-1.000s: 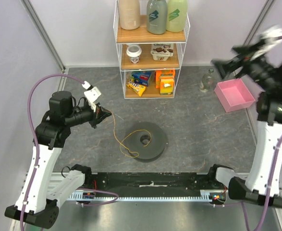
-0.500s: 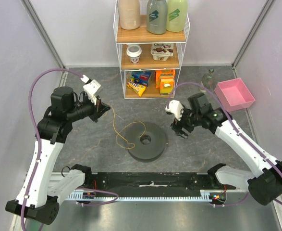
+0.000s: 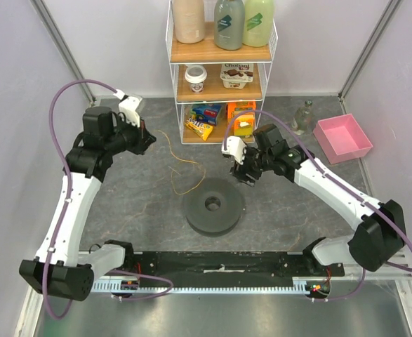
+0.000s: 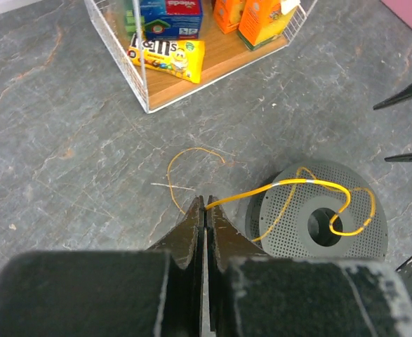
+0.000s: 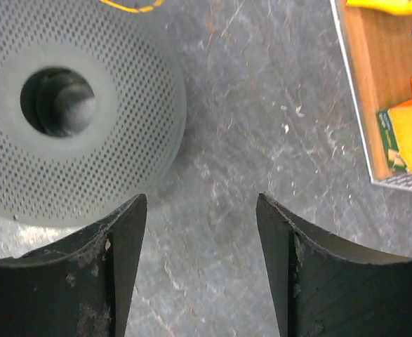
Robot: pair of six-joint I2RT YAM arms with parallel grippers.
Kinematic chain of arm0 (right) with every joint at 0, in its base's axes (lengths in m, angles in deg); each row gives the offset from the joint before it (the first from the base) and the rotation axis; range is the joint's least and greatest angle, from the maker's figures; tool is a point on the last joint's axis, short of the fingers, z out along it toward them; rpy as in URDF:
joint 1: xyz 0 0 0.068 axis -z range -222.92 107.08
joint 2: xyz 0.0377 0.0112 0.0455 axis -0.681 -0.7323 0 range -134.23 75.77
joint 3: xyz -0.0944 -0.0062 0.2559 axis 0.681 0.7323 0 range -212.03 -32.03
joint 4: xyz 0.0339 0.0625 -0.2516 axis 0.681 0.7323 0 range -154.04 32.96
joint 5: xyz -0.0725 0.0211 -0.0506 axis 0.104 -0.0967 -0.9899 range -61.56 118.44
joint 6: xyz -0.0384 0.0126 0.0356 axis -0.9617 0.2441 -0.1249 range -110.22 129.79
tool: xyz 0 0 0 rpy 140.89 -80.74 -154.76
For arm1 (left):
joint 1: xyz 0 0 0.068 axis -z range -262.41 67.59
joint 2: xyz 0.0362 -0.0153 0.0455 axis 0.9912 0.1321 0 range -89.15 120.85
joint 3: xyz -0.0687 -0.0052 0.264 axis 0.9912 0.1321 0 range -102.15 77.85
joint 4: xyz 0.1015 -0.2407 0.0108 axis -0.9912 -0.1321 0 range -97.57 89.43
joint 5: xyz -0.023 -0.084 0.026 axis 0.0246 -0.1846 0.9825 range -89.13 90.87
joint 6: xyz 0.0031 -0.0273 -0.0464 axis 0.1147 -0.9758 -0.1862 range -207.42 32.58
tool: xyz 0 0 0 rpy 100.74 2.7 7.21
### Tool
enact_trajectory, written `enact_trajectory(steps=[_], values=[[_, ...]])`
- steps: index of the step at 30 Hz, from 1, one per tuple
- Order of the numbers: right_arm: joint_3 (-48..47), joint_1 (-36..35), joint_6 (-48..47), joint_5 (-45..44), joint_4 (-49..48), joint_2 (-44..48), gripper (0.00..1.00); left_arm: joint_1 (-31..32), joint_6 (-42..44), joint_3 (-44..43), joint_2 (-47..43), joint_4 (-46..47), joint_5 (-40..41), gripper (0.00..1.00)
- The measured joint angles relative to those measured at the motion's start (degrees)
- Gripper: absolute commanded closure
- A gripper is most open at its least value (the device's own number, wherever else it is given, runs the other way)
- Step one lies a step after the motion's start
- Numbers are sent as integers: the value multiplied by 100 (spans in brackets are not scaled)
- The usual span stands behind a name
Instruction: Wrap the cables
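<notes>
The cable (image 4: 311, 182) is a hair-thin yellow wire. My left gripper (image 4: 205, 202) is shut on it, and it runs from the tips across the dark grey round spool (image 4: 363, 235). In the top view the left gripper (image 3: 148, 140) is raised at the back left, and the cable (image 3: 175, 160) trails down to the floor left of the spool (image 3: 214, 206). My right gripper (image 3: 244, 175) hangs just behind the spool's right edge. Its jaws (image 5: 202, 203) stand open over bare floor with nothing between them, the spool (image 5: 121, 140) to their left.
A white wire shelf rack (image 3: 222, 70) with bottles and snack packs stands at the back centre, and its lower corner (image 5: 388, 91) is close to the right gripper. A pink bin (image 3: 342, 138) and a small glass bottle (image 3: 302, 116) sit at the back right.
The left gripper has moved back with the cable, dragging its loop along. The right arm has swung in from the far right to the spool, its jaws narrowing.
</notes>
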Motion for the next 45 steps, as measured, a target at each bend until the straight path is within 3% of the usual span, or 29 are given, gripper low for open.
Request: enact_trajectory(steps=[7,14,23,27,34,40,45], values=[[15,-37,417,579,-911,-96,14,-800,-92,-28,-234,9,-796,98],[501,-52,1379,822,-2109,-201,16,-839,-367,-756,-369,164,-1779,98],[42,-52,2704,859,-2221,-1119,11,-844,-619,-1172,-354,507,-2400,98],[407,-55,2885,1165,-2767,-837,9,-844,-850,-1644,-177,645,-2503,98],[1237,-219,2378,1895,-3515,122,5,-844,-1478,-2260,-61,1239,-2920,98],[1423,-376,2472,2096,-4089,157,5,-846,-2046,-2605,-11,1764,-3193,98],[1429,-402,3268,1926,-4741,-68,5,-848,-2358,-2918,107,2107,-3268,98]])
